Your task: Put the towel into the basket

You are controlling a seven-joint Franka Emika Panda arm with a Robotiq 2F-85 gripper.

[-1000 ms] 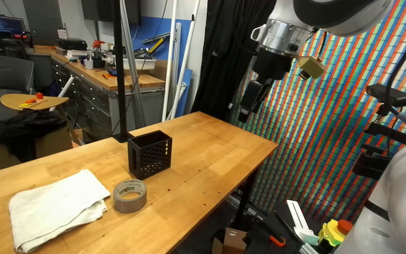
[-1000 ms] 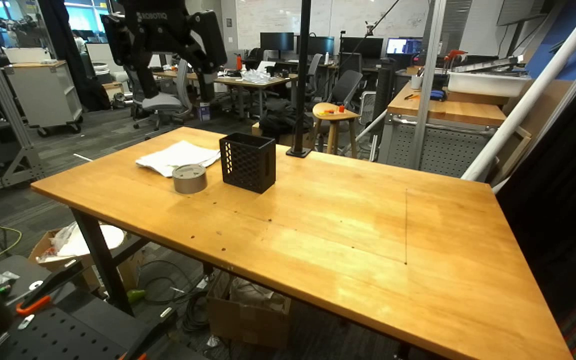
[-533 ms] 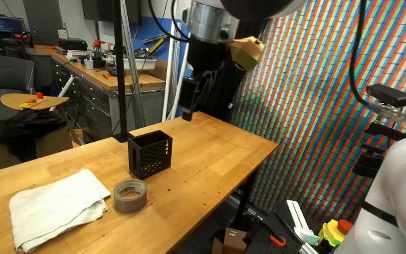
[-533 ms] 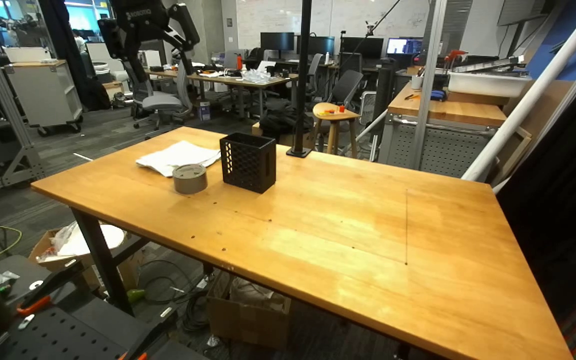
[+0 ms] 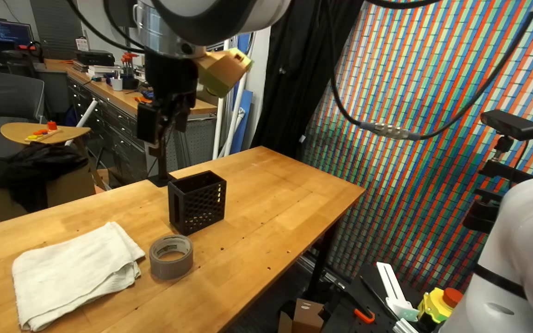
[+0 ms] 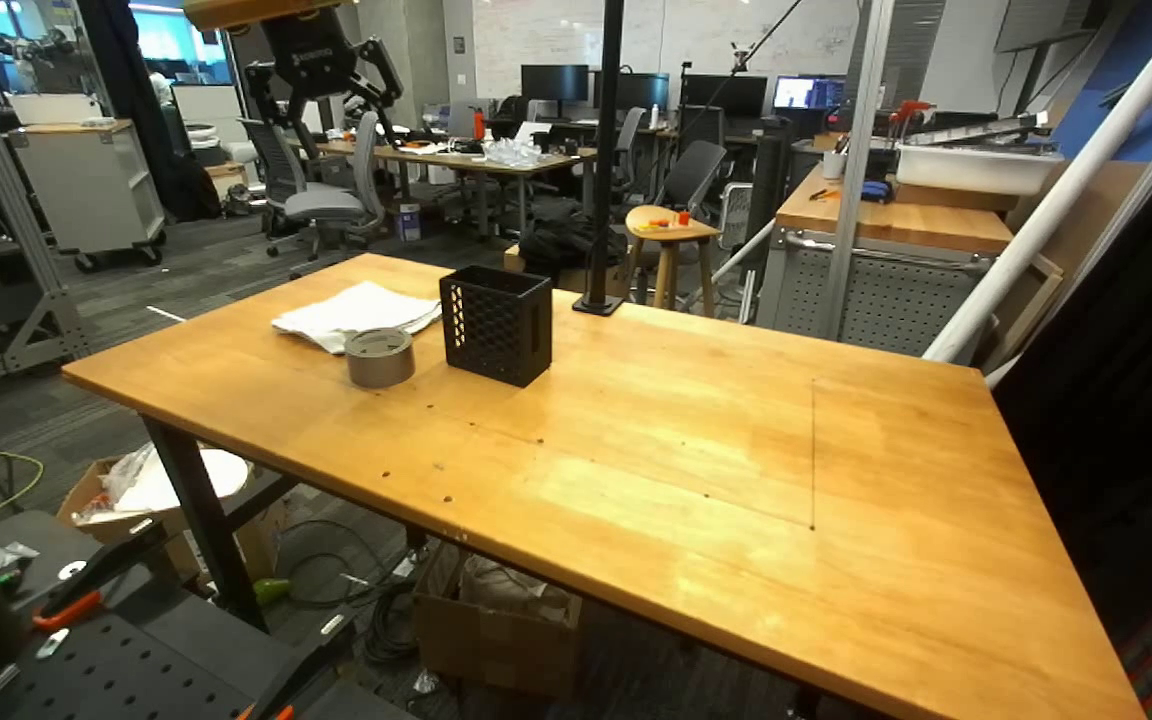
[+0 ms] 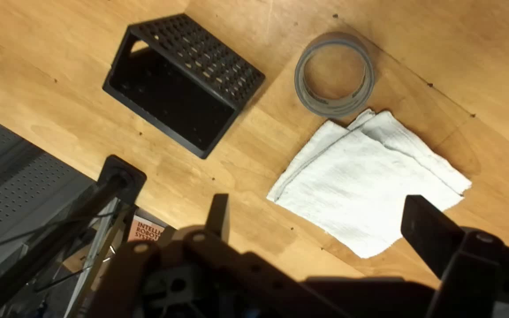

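Observation:
The white folded towel lies flat on the table, in both exterior views [image 5: 77, 275] [image 6: 346, 310] and in the wrist view [image 7: 360, 190]. The basket is a black, perforated, open-topped box standing upright, in both exterior views [image 5: 199, 203] [image 6: 496, 330] and in the wrist view [image 7: 206, 62]. Its inside looks empty in the wrist view. My gripper [image 7: 317, 196] is open and empty, high above the table. It also shows in both exterior views [image 5: 155, 150] [image 6: 351, 148]. In the wrist view the right finger overlaps the towel's edge, apart from it in height.
A grey tape roll stands between towel and basket, close to the towel's edge, in both exterior views [image 5: 170, 268] [image 6: 381, 365] and the wrist view [image 7: 335, 106]. A black upright pole [image 5: 158, 92] with a base plate [image 6: 596, 303] stands at the table edge behind the basket.
The arm and gripper have swung across from the curtain side towards the basket and towel, staying high. The gripper has stayed open. Towel, tape and basket have not moved.

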